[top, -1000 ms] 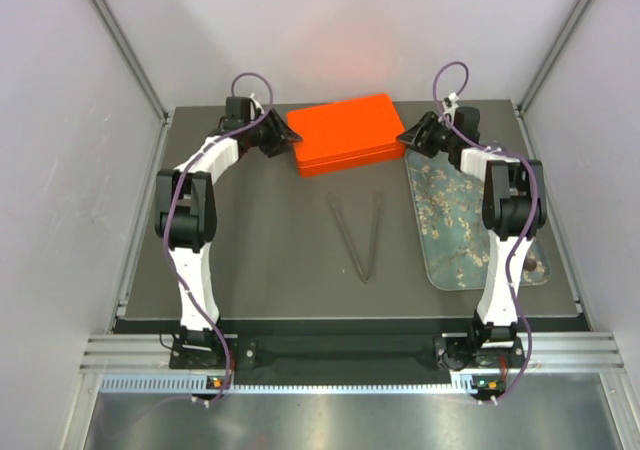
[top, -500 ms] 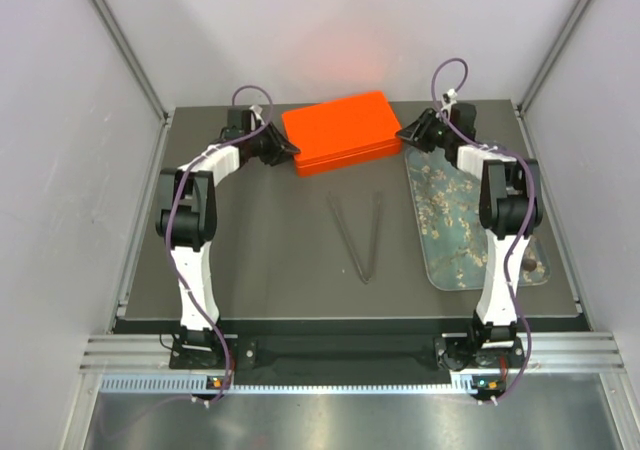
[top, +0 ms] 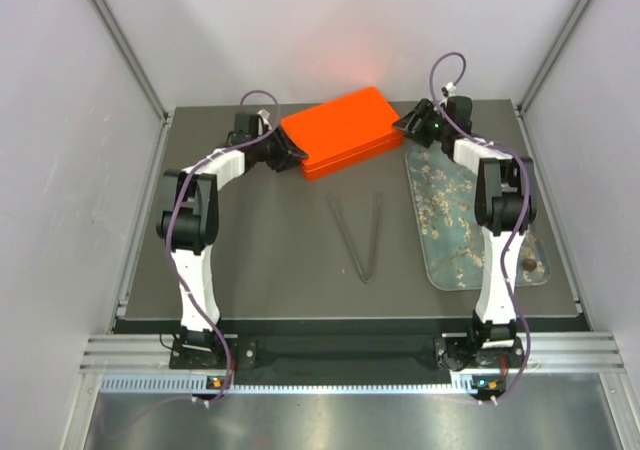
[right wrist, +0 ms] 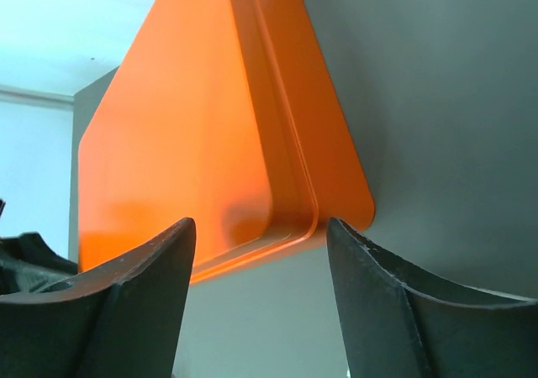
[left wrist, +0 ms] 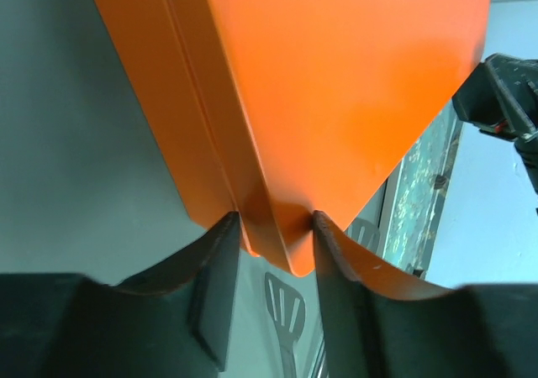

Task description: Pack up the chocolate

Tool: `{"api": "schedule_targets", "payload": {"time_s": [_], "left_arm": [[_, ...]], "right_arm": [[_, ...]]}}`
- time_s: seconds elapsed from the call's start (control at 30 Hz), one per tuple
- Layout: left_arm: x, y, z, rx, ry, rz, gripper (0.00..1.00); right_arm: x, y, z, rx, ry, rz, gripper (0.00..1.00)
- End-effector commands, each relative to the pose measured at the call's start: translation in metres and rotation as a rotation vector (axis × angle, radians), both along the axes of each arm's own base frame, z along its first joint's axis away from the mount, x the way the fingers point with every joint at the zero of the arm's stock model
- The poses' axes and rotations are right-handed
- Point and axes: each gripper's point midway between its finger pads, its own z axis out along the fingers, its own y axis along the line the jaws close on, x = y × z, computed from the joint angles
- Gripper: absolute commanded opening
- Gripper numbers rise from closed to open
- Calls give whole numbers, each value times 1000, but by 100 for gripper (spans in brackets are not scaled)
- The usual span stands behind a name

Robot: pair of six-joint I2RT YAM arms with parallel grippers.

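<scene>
Chocolate (top: 527, 266), small brown lump on tray (top: 450, 225); left pincer (left wrist: 274, 218) clamps box (top: 345, 130), right pincer (right wrist: 261, 225) agape.

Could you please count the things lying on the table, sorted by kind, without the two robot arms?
orange box: 1
tongs: 1
tray: 1
chocolate piece: 1 in view; more may be hidden
Total: 4

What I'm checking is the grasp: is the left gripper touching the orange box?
Touching. The left wrist view shows the left gripper straddling a corner of the orange box, both fingers meeting its sides with no gap.
</scene>
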Motion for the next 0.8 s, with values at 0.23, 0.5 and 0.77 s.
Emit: {"api": "schedule_targets", "payload": {"time_s": [0.23, 0.5, 0.77], "left_arm": [[28, 25, 75, 69, -203, 13, 50], [72, 60, 94, 130, -341, 71, 53], [130, 77, 96, 245, -510, 88, 56]], "right_arm": [[-17, -4, 96, 20, -116, -124, 67], [-54, 9, 87, 100, 30, -260, 67], [-77, 67, 76, 139, 80, -228, 67]]}}
